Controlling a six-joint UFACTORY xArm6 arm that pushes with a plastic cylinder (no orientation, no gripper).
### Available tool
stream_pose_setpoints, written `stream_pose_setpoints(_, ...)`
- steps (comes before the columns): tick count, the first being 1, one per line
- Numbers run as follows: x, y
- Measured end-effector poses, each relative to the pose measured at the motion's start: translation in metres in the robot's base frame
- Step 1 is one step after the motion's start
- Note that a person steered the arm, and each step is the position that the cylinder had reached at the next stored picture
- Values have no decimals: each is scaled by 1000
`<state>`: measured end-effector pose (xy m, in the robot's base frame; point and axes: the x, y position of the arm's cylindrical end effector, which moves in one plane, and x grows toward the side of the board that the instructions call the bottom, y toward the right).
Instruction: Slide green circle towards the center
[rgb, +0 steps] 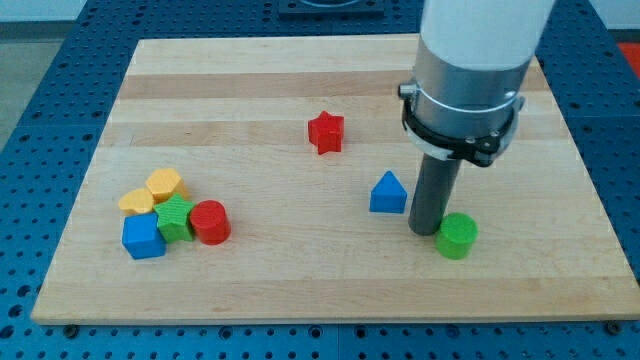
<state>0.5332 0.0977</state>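
Observation:
The green circle (457, 236) is a short green cylinder on the wooden board (260, 100), at the lower right. My tip (425, 231) stands on the board just left of the green circle, touching it or nearly so. The blue triangle (388, 193) lies just left of the rod, slightly higher up the view. The red star (325, 132) sits near the board's middle, toward the view's top.
A cluster sits at the lower left: a red cylinder (210, 222), a green star-like block (176, 217), a blue cube (143, 237) and two yellow blocks (165, 185) (136, 201). The arm's grey and white body (470, 70) looms over the upper right.

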Motion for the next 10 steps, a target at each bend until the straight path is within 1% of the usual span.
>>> stream_pose_setpoints(1,15,5)
stream_pose_setpoints(4,25,56)
stream_pose_setpoints(6,48,54)
stream_pose_setpoints(7,50,55)
stream_pose_setpoints(9,23,83)
stream_pose_setpoints(10,23,101)
